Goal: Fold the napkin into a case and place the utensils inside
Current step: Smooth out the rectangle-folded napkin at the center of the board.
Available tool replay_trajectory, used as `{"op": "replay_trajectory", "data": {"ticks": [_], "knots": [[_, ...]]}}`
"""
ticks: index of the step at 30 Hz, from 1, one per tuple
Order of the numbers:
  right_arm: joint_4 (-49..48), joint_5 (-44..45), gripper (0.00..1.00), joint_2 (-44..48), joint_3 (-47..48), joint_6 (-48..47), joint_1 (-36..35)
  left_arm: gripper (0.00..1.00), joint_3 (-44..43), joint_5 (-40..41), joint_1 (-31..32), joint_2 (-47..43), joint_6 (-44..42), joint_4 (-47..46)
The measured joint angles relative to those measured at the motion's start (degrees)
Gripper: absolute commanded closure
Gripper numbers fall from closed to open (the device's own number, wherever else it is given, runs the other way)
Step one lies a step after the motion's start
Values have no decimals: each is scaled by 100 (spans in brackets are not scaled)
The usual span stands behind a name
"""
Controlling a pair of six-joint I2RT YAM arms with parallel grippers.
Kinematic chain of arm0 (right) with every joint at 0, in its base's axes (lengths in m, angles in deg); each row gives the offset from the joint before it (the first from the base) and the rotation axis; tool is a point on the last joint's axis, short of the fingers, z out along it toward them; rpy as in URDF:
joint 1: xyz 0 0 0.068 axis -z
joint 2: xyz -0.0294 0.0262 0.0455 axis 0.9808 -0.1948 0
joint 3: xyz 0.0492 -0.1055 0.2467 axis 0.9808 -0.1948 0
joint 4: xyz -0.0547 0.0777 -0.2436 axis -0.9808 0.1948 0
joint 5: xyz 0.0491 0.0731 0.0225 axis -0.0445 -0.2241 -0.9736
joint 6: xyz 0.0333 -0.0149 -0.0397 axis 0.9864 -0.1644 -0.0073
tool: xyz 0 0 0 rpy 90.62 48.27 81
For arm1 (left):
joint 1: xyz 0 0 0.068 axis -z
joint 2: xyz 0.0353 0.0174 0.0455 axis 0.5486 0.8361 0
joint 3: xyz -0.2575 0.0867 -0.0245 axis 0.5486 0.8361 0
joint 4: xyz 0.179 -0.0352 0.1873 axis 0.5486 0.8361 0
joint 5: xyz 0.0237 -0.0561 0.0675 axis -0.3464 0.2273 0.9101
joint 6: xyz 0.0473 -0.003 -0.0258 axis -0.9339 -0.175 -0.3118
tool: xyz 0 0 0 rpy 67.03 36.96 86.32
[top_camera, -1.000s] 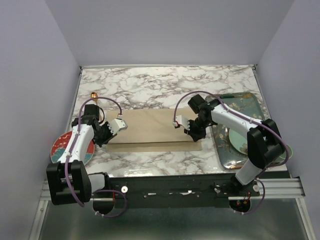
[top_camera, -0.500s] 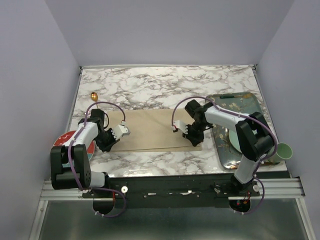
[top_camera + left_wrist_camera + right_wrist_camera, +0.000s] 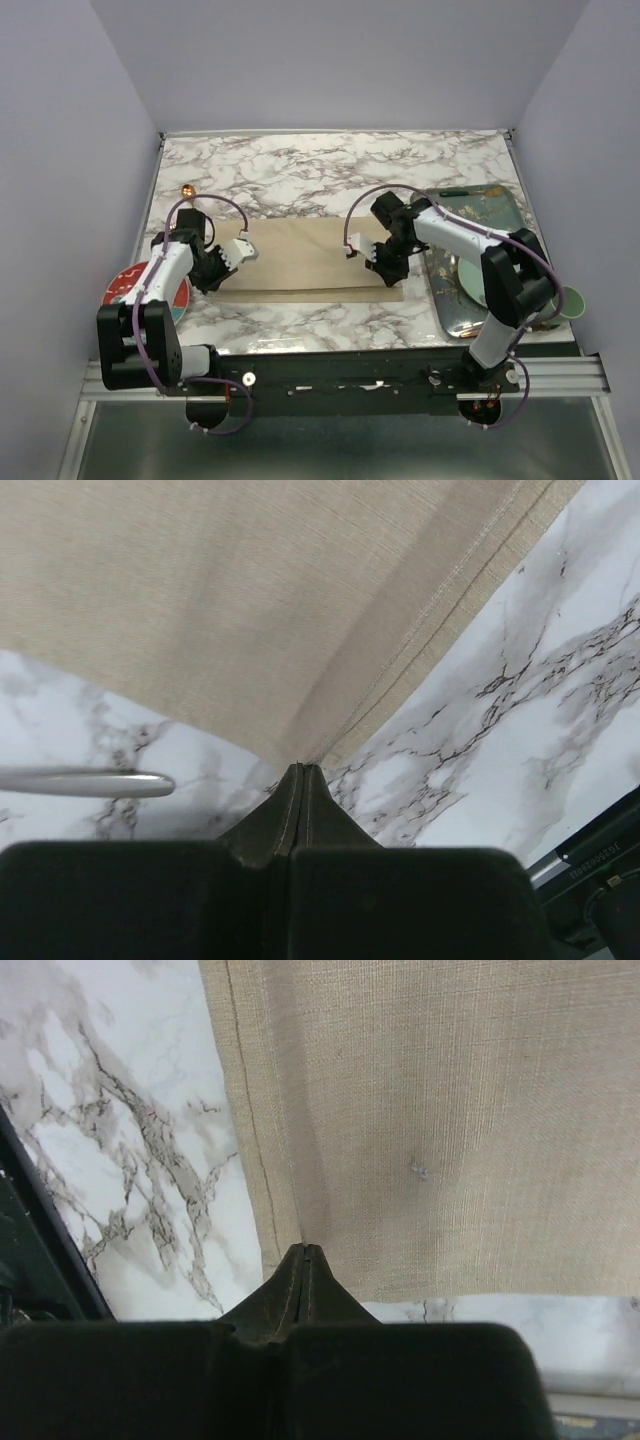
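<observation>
A: What are we holding?
B: We are pinching one napkin, lying on the counter: left hand and right hand are both clenching its near corners. One spoon is lying apart.

Only faint white print on the black rail, perhaps digits, too blurred to read

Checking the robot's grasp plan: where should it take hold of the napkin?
Pinch the two near corners, coming in low from the near edge. The napkin lies flat on the table, so only its hemmed edges offer a lip to pinch.
</observation>
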Motion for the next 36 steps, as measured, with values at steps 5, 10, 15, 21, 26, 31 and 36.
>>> {"op": "replay_trajectory", "data": {"ticks": [5, 10, 15, 21, 26, 31, 36], "knots": [[304, -20, 99, 442, 125, 76, 0, 100, -146, -2, 0, -476, 2, 57], [372, -59, 99, 496, 79, 114, -52, 100, -140, 0, 0, -566, -22, 98], [313, -129, 99, 455, -186, 197, -155, 100, -68, -2, 2, -442, -22, 68], [186, -181, 99, 59, -282, 278, -223, 100, 87, 0, 0, -44, -17, -96], [46, -179, 99, -232, -284, 339, -223, 100, 129, 0, 2, 201, 26, -197], [20, -122, 99, -286, -271, 389, -223, 100, 129, 0, 7, 297, 114, -315], [57, 11, 99, -396, -116, 426, -219, 100, 129, 4, 7, 350, 162, -389]]}}
